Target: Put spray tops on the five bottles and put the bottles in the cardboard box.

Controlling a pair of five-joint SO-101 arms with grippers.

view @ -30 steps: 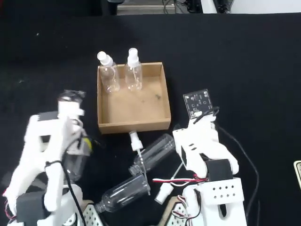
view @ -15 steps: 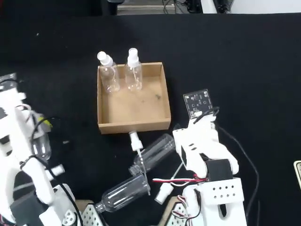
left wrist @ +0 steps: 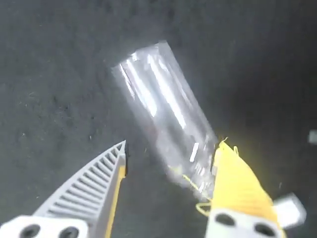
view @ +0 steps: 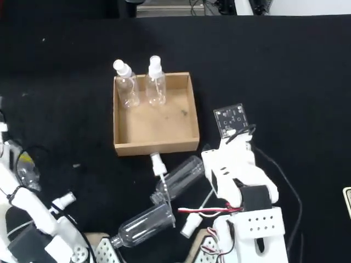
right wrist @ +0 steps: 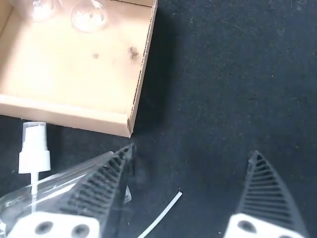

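The cardboard box (view: 156,137) stands mid-table with two capped bottles (view: 127,87) (view: 156,85) upright along its far wall. Two clear bottles (view: 178,178) (view: 143,224) lie on the black cloth in front of it, with a spray top (view: 158,163) at the first one's mouth. At the table's left edge my left gripper (left wrist: 171,146) is part open over a third uncapped bottle (left wrist: 158,99) (view: 26,174), its neck end against the yellow finger (left wrist: 237,188). My right gripper (right wrist: 193,151) hangs open and empty by the box's near right corner (right wrist: 130,124).
Loose spray tops lie at the left front (view: 63,200) and beside the right arm's base (view: 192,224). A thin white dip tube (right wrist: 158,213) lies under the right gripper. The right arm (view: 236,175) stands right of the lying bottles. Black cloth stretches beyond the box.
My left arm has swung from beside the box's near left corner out to the table's left edge, carrying the bottle. A loose spray top came into sight there. The right arm kept still.
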